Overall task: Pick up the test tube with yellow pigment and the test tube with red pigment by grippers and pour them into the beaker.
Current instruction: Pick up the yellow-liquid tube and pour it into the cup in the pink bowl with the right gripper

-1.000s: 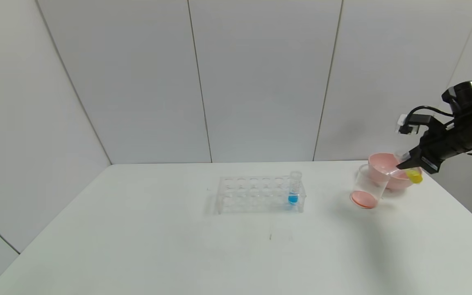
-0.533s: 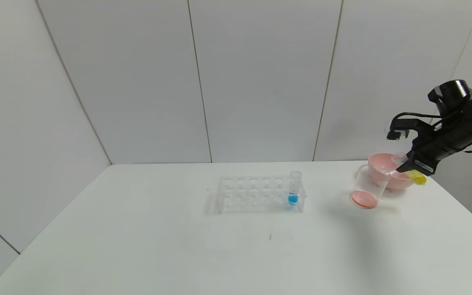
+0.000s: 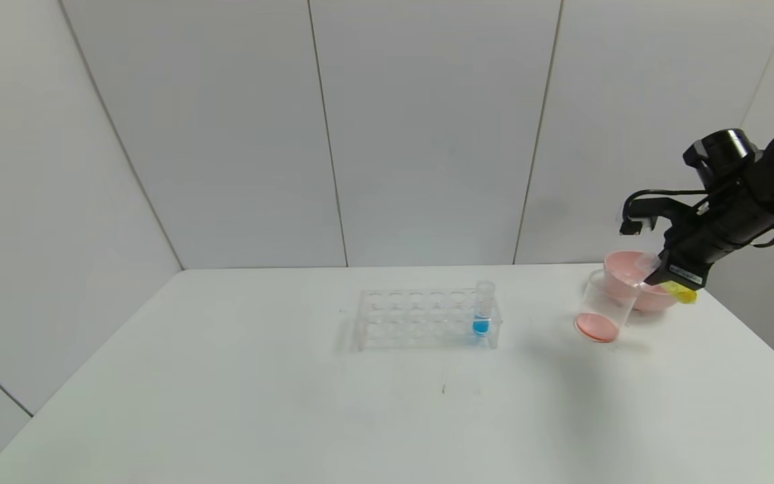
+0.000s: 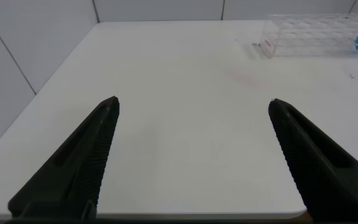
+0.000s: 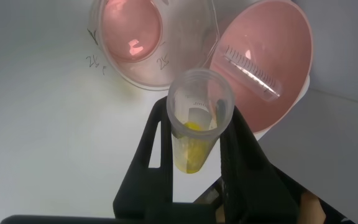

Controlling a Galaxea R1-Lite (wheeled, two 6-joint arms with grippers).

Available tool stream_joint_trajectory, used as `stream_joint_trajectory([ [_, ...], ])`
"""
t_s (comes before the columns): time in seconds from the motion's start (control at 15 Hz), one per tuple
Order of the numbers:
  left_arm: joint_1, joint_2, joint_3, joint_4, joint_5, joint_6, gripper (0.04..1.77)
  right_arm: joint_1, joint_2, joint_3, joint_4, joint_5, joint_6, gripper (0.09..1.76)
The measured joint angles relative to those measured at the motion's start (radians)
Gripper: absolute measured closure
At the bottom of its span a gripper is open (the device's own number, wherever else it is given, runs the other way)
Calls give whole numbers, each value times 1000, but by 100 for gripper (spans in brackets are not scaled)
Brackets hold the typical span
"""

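My right gripper (image 3: 670,277) is shut on the test tube with yellow pigment (image 3: 684,293) and holds it tilted. The tube's open mouth points toward the beaker (image 3: 605,306), just above its rim. In the right wrist view the tube (image 5: 197,134) sits between the fingers with yellow liquid at its bottom. The beaker (image 5: 151,40) stands below it with orange-red liquid in it. No tube with red liquid shows. An empty clear tube (image 5: 252,73) lies in the pink bowl (image 5: 284,43). My left gripper (image 4: 193,102) is open and empty over the table's near left part.
The pink bowl (image 3: 622,269) stands right behind the beaker, near the table's right edge. A clear tube rack (image 3: 420,321) in the middle of the table holds a tube with blue liquid (image 3: 482,312) at its right end.
My right arm has turned slightly with the yellow tube. The tube's mouth is now closer to the beaker's rim. The beaker and rack have not moved.
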Motion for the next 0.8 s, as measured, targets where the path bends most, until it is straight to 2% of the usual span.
stream_joint_trajectory([
  [0.2,0,0,0,0,0,0,9,2,0,0,3,-3,-6,135],
  [0.8,0,0,0,0,0,0,9,25,2,0,-6,-149,-70,135],
])
